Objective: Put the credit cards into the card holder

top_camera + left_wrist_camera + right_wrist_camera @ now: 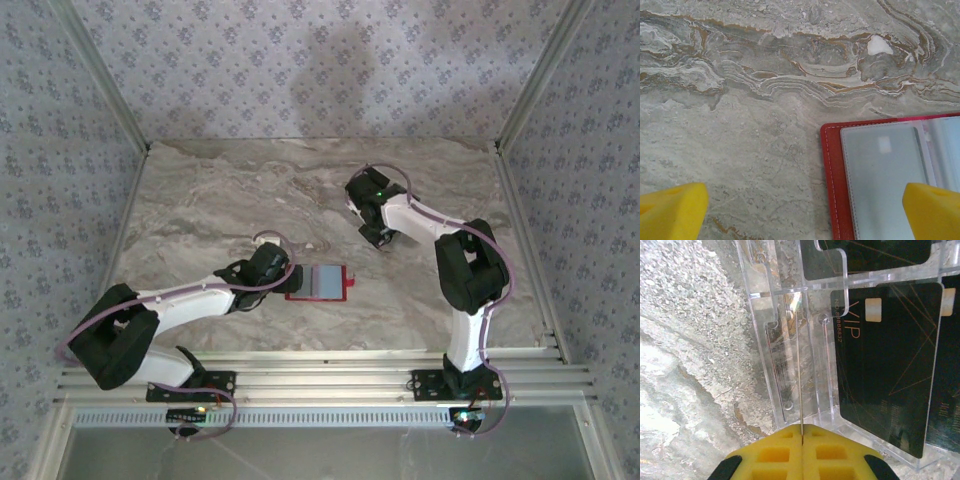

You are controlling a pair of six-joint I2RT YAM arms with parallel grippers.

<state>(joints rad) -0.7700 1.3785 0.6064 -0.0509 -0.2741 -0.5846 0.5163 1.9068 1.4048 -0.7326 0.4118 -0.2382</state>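
The red card holder [318, 282] lies open on the marble table, its pale grey-blue pockets [885, 170] facing up. My left gripper [802, 215] hovers open over the holder's left edge [832, 175], one yellow finger [932, 210] above the pocket and the other [670, 210] above bare table. My right gripper [802, 432] is shut on one credit card [801, 365], seen edge-on as a thin line. It stands in a clear acrylic rack [775, 340]. Beside it a black card marked VIP [887, 365] leans in the rack, with other black cards [870, 257] behind and to the right.
The right arm [378, 235] reaches to mid-table, up and right of the holder. Patterned walls and metal rails [320, 380] enclose the marble table [200, 200]. Bare marble lies left of the rack [685, 340].
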